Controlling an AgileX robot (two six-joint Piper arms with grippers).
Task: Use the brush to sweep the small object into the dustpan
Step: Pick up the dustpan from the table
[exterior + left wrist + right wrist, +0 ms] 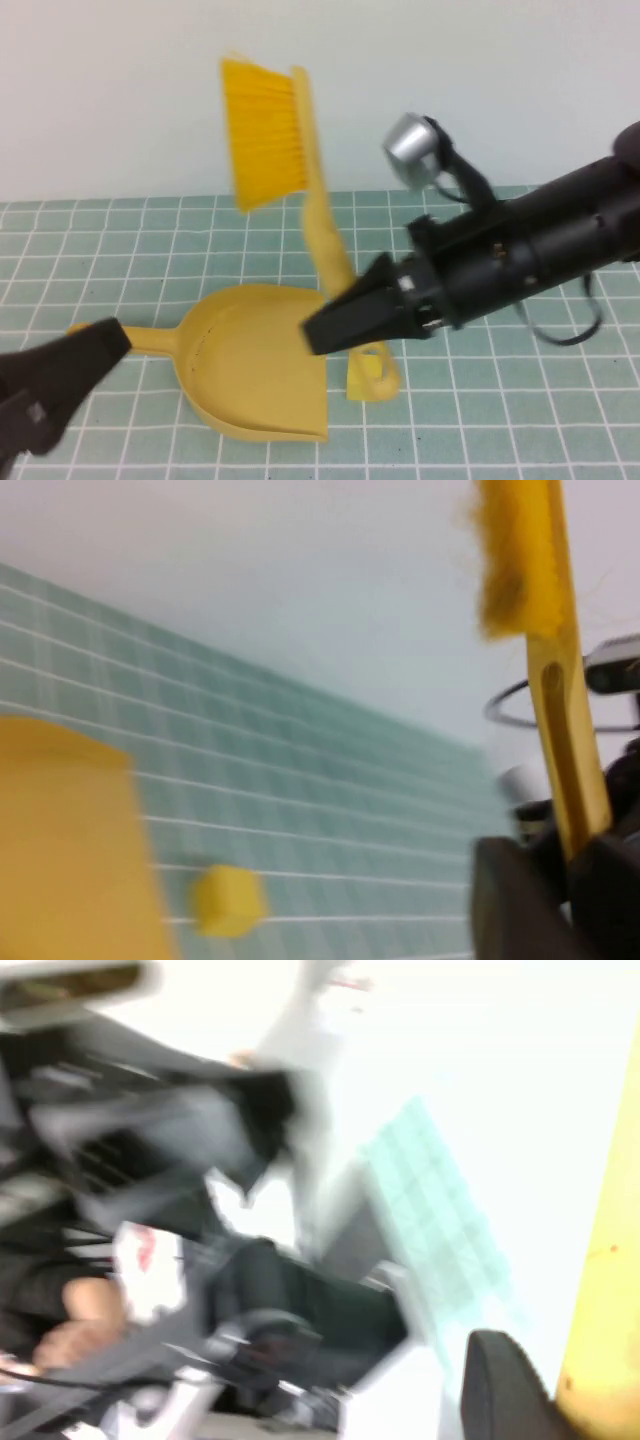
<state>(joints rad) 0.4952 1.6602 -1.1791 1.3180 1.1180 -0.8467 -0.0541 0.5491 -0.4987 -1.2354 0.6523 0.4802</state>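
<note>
pretty blurry here, my right gripper's dark finger [505,1385] sits right against the yellow brush handle [605,1290], green mat [440,1220] behind.

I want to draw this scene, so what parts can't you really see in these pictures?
- Brush handle middle: hidden in the high view by the right pincer shut on it.
- Small object: partly covered there by the brush handle's loop.
- Left pincer: cut off by the high view's corner, raised in front of the dustpan handle; grip unclear.
- Right wrist view: blurred, only a yellow strip of the brush shows.
</note>
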